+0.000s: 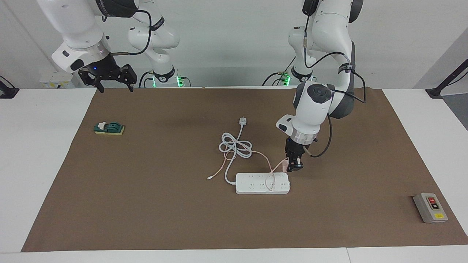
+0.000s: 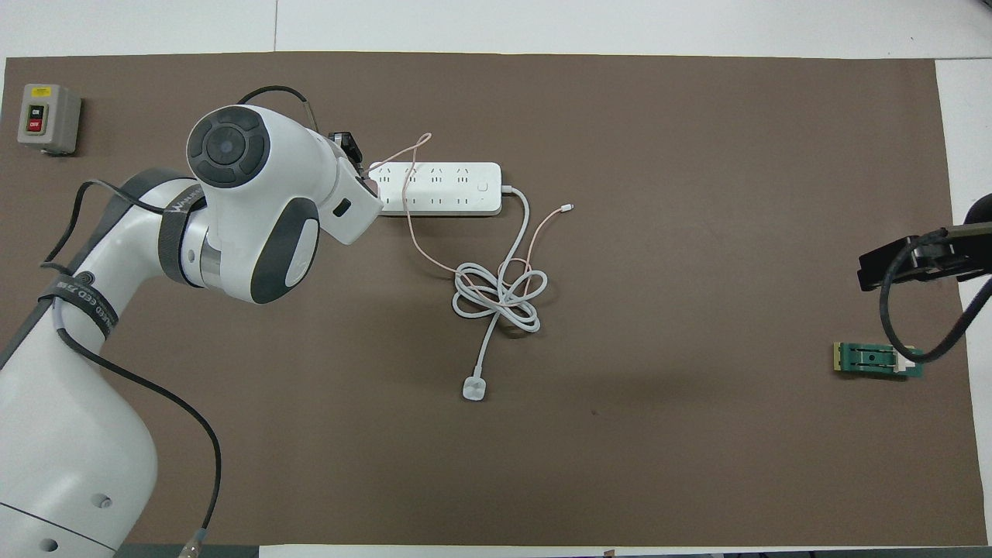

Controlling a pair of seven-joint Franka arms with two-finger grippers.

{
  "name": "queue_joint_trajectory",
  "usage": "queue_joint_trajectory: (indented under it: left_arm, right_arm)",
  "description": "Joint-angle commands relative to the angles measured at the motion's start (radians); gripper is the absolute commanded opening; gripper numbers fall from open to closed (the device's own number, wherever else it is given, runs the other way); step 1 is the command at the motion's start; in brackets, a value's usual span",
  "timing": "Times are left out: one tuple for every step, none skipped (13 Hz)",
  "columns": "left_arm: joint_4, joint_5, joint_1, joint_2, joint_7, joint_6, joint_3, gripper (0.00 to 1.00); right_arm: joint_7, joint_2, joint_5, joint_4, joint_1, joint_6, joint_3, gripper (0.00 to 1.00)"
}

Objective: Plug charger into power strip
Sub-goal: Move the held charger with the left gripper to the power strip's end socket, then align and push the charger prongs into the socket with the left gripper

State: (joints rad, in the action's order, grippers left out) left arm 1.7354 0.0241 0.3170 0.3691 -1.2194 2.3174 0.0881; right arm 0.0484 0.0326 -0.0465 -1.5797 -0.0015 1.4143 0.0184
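The white power strip point(image 1: 262, 183) lies flat mid-mat; it also shows in the overhead view point(image 2: 434, 188). My left gripper point(image 1: 294, 165) points down just off the strip's end toward the left arm's side, shut on the pale pink charger point(image 1: 285, 166). The thin pink cable point(image 1: 271, 179) runs from the charger in a loop across the strip's top. In the overhead view the left gripper point(image 2: 349, 147) is mostly hidden by the wrist and the charger is hidden. My right gripper point(image 1: 112, 81) waits open and raised over the mat's edge near its base; it also shows in the overhead view point(image 2: 911, 262).
The strip's thick white cord point(image 1: 236, 146) lies coiled nearer the robots and ends in a white plug point(image 1: 242, 121). A green block point(image 1: 109, 128) sits toward the right arm's end. A grey button box point(image 1: 430, 207) sits at the mat's corner toward the left arm's end.
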Motion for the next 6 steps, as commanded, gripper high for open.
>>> queue_joint_trajectory:
  left_arm:
    - [0.006,0.03,-0.013,-0.007,0.006,0.03,-0.001,0.0]
    - [0.006,0.03,-0.015,-0.006,0.001,0.025,-0.001,0.0]
    - [0.004,0.028,-0.015,-0.006,-0.006,0.022,-0.001,0.0]
    - [-0.008,0.028,-0.016,-0.002,-0.006,0.011,0.001,0.0]
    - [-0.022,0.028,-0.016,0.004,-0.005,-0.006,0.001,0.0]
    - [-0.025,0.028,-0.016,0.004,-0.005,-0.013,0.001,0.0]
  right_arm:
    - [-0.007,0.016,0.005,-0.022,-0.017,0.012,0.008,1.0]
    - [-0.009,0.016,0.029,-0.02,-0.018,0.012,0.006,1.0]
    - [-0.012,0.013,0.049,-0.014,-0.024,0.011,0.005,1.0]
    - [-0.01,0.013,0.05,-0.014,-0.032,0.012,0.005,1.0]
    - [-0.007,0.015,0.047,-0.016,-0.035,0.012,0.003,1.0]
    - [-0.01,0.015,0.045,-0.017,-0.035,0.012,0.003,1.0]
